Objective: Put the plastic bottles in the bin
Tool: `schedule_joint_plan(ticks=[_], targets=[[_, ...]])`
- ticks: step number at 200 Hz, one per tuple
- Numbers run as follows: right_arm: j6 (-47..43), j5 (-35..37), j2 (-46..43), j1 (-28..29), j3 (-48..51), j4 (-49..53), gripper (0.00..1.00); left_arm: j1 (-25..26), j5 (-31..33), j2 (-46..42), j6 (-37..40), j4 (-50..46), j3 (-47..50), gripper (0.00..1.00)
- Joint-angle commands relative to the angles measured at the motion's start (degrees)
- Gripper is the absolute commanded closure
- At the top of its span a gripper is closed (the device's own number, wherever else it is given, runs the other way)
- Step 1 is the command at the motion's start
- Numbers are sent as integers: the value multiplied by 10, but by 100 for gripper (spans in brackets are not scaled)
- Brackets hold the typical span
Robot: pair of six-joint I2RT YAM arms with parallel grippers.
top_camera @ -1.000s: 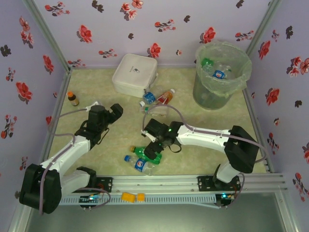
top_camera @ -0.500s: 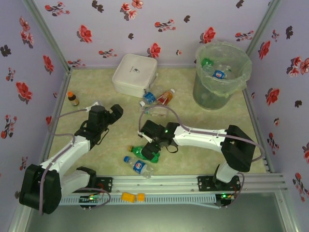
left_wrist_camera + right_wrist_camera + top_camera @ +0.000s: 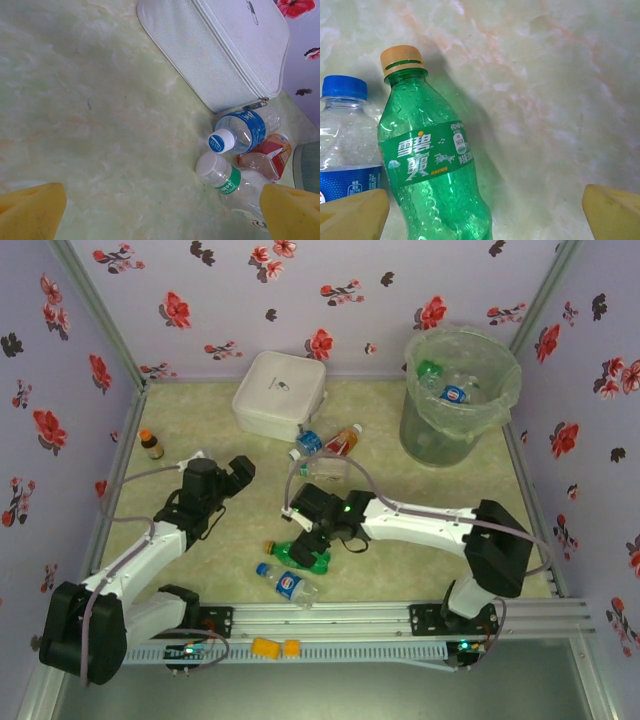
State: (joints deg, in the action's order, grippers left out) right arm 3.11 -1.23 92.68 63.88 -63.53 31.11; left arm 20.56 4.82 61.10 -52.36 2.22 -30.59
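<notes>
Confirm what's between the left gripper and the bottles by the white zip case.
Bare tabletop only. The left wrist view shows an unobstructed stretch from the open left gripper to the green-labelled clear bottle, nearest of three beside the white case.

Bottles (image 3: 300,556) lying loose, more in bin (image 3: 440,436)

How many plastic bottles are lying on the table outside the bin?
5. Three by the white box: blue-labelled bottle, red-orange bottle, white-capped bottle. Two near the right gripper: green bottle and blue-capped bottle. An arm may hide others.
</notes>
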Motion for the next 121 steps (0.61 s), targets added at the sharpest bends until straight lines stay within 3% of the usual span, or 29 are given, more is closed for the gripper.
schedule_joint_plan(ticks=[1, 121], targets=[[-29, -32, 32, 5, -24, -3, 0, -4, -9, -10, 0, -9, -1, 0], [-76, 36, 113, 2, -49, -19, 3, -4, -9, -14, -1, -11, 6, 0]])
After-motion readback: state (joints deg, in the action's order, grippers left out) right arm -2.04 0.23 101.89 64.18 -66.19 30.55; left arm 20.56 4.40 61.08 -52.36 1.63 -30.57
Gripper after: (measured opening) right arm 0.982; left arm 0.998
